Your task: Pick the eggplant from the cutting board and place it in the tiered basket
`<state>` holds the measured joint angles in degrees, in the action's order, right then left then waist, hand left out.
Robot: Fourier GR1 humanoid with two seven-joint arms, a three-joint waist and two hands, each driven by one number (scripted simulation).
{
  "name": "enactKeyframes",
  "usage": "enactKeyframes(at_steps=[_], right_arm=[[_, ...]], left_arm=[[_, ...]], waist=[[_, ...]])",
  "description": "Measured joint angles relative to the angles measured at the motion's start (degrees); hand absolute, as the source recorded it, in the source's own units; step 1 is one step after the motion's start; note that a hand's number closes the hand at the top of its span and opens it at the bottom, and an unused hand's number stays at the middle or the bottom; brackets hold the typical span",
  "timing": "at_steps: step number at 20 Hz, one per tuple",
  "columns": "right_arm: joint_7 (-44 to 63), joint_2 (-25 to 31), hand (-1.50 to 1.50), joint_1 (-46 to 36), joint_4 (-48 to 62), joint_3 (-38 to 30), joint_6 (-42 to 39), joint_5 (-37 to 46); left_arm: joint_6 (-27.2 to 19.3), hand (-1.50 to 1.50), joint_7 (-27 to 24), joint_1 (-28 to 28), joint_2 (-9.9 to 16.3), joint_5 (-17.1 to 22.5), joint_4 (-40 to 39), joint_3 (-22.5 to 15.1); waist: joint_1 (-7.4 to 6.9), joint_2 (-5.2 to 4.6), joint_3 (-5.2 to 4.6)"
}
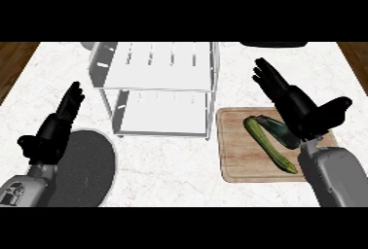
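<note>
Below my spread right hand (302, 104) I see white marble counter (173, 160), wooden cutting board (241, 160) and dark elongated eggplant (282, 132); brown wood floor (14, 63) beyond my spread left hand (54, 129).

Dark eggplant (279, 131) on cutting board (241, 160); white tiered basket (161, 87) alongside.

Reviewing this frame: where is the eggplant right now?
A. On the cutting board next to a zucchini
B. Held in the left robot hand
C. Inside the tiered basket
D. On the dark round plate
A: the eggplant lies on the cutting board beside the zucchini, with the right robot hand open above it and not yet grasping.
</note>
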<state>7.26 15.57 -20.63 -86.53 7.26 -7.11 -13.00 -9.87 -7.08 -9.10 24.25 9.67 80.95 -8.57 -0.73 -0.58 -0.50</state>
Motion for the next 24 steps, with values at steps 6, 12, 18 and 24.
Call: enactKeyframes(at_steps=[6, 12, 18, 24], right_arm=[[-4.7, 8.9, 1.50, -8.8, 11.6, -7.2, -7.3, 0.2], [-3.0, 13.8, -1.50, -9.0, 23.3, -16.1, 6.1, 6.3], [-6.5, 16.7, -1.50, -13.2, 32.6, -19.1, 1.1, 5.3], [4.1, 22.6, -1.50, -14.8, 31.0, -10.8, -11.7, 8.9]], left_arm=[[-3.7, 0.00, 2.4, 5.2, -4.2, -1.5, -2.1, -1.5], [-5.7, 0.00, 4.8, 8.9, -7.7, -1.3, -3.7, -3.2], [-7.5, 0.00, 6.0, 10.4, -10.2, -2.7, -3.5, -3.7], [-8.3, 0.00, 6.6, 12.0, -10.9, -3.6, -2.6, -4.5]], waist=[[-1.22, -0.18, 0.45], [-0.97, -0.51, 0.52], [-0.23, 0.28, 0.61], [0.03, 0.72, 0.49]])
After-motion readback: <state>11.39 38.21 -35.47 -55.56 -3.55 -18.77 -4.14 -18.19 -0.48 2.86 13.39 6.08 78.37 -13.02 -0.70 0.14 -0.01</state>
